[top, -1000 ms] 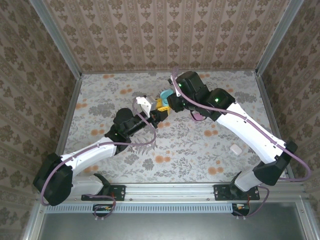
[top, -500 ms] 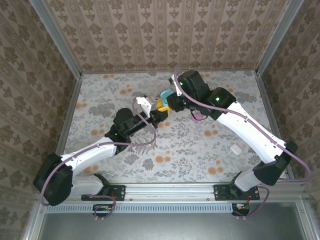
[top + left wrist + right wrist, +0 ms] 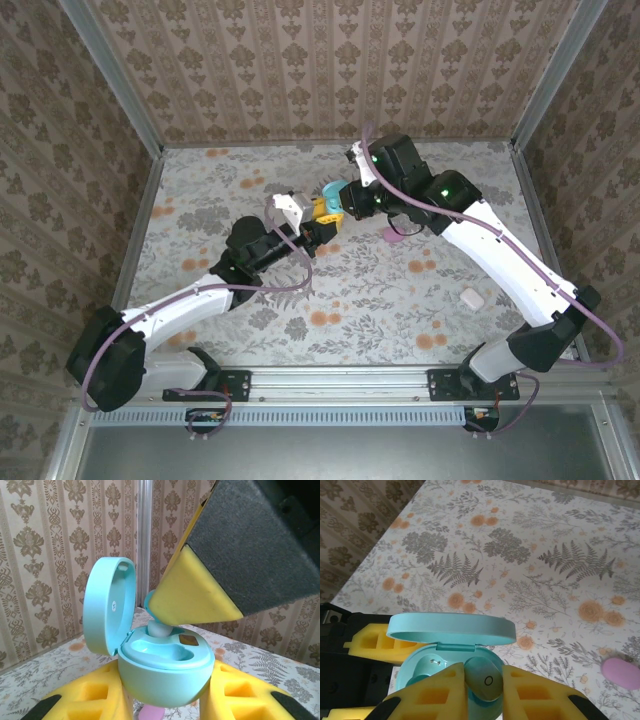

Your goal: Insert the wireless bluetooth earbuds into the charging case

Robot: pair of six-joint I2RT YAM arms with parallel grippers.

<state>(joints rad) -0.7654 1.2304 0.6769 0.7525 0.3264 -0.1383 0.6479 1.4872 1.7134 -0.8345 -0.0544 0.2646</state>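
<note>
**Earbud pinched over the open case**

The left claw (image 3: 165, 695) is clamped narrow on the lower body of the teal charging case (image 3: 165, 672), one yellow pad on each side. It holds the case clear of the worktop (image 3: 560, 555), with the hinged lid standing open.

Directly above it, the right claw (image 3: 485, 686) is closed on a light-blue earbud (image 3: 484, 679), which is squeezed between its two yellow pads. The bud hangs just under the right claw's tips. Its lower end is down at a socket in the case's inner tray, but whether it is seated cannot be told.

A pink case (image 3: 621, 672) lies on the worktop near the right claw. A white case (image 3: 470, 298) lies well apart from both claws.
</note>
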